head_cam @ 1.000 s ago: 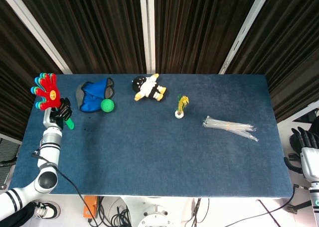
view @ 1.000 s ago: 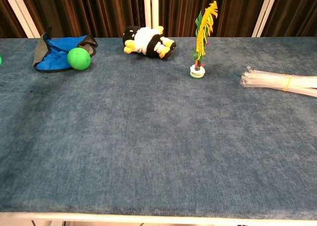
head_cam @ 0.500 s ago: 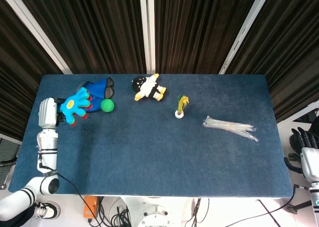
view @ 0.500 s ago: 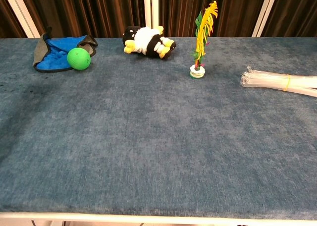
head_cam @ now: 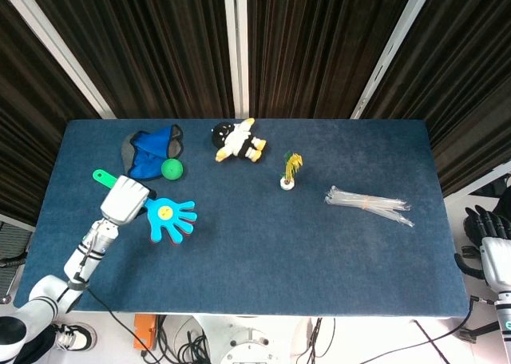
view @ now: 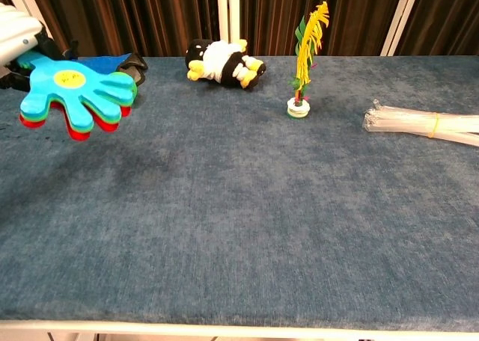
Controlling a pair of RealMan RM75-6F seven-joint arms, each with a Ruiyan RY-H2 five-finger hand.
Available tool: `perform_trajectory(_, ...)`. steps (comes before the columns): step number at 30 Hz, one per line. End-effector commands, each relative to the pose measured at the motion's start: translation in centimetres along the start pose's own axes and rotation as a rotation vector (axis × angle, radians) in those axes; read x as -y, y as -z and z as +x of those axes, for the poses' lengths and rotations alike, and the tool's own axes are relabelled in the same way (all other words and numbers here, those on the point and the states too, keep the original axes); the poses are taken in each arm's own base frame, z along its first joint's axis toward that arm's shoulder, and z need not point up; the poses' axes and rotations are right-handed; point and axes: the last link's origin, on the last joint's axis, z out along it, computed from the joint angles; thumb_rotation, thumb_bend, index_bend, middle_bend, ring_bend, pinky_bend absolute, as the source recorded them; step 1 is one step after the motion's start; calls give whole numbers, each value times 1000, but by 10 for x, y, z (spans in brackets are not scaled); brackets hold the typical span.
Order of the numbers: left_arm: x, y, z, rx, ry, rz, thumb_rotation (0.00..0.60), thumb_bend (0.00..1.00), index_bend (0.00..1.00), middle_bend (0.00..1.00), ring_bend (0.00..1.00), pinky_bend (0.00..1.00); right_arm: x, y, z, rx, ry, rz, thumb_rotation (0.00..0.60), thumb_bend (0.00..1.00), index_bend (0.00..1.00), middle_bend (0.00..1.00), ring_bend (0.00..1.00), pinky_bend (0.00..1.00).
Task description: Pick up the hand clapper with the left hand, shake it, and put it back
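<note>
My left hand [head_cam: 124, 199] grips the hand clapper [head_cam: 168, 218] by its green handle [head_cam: 103, 176], over the left part of the table. The clapper's blue palm faces up, with green and red layers under it, and it points right. In the chest view the clapper [view: 73, 93] hangs above the table at the upper left, and only a bit of the left hand [view: 16, 34] shows at the frame's edge. My right hand [head_cam: 489, 227] stays off the table's right edge, holding nothing, its fingers a little apart.
A blue cloth [head_cam: 150, 151] with a green ball [head_cam: 172, 168] lies at the back left. A penguin plush [head_cam: 237, 141], a feather shuttlecock [head_cam: 291, 172] and a bundle of clear straws [head_cam: 369, 204] spread across the back and right of the blue table [head_cam: 279, 252].
The left hand swung the clapper from upright at the far left edge, down and rightward, to lying flat over the table. It has come into the chest view. The right hand has not moved.
</note>
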Motion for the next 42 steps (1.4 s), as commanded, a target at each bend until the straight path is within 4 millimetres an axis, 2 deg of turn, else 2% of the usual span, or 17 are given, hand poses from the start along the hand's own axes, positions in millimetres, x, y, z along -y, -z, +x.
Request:
perform_trajectory(1, 2, -3, 2, -56, 291, 177, 600, 644, 1000, 1000, 1000, 1000, 0, 0, 0, 1, 0, -1, 600, 231, 0, 0, 0, 0)
perform_trajectory(6, 10, -12, 17, -204, 871, 502, 600, 645, 1000, 1000, 1000, 1000, -2, 0, 1, -1, 1, -6, 600, 231, 0, 0, 0, 0)
perform_trajectory(13, 28, -17, 42, -270, 1504, 808, 600, 643, 1000, 1000, 1000, 1000, 0, 0, -2, 8, 2, -2, 600, 232, 0, 0, 0, 0)
perform_trajectory(19, 34, -14, 46, -259, 1623, 874, 600, 643, 1000, 1000, 1000, 1000, 0, -1, -3, 9, 3, -4, 600, 234, 0, 0, 0, 0)
perform_trajectory(26, 29, -16, 43, -274, 1593, 870, 600, 648, 1000, 1000, 1000, 1000, -1, 0, -2, 8, 4, -6, 600, 233, 0, 0, 0, 0)
perform_trajectory(29, 27, -16, 41, -260, 1537, 849, 600, 648, 1000, 1000, 1000, 1000, -1, 0, -2, 8, 2, -7, 600, 233, 0, 0, 0, 0)
perform_trajectory(31, 24, -15, 37, -214, 1409, 797, 600, 648, 1000, 1000, 1000, 1000, -2, 0, -2, 8, 2, -8, 600, 233, 0, 0, 0, 0)
perform_trajectory(35, 15, -9, 24, -138, 911, 593, 600, 648, 1000, 1000, 1000, 1000, -3, 0, -3, 14, 2, -9, 600, 235, 0, 0, 0, 0)
perform_trajectory(40, -6, -3, 10, -29, 195, 145, 600, 648, 1000, 1000, 1000, 1000, -2, -1, -3, 15, 4, -8, 600, 235, 0, 0, 0, 0)
perform_trajectory(42, -13, 0, 1, 13, 53, 11, 600, 647, 1000, 1000, 1000, 1000, -2, -1, -2, 13, 4, -7, 600, 235, 0, 0, 0, 0)
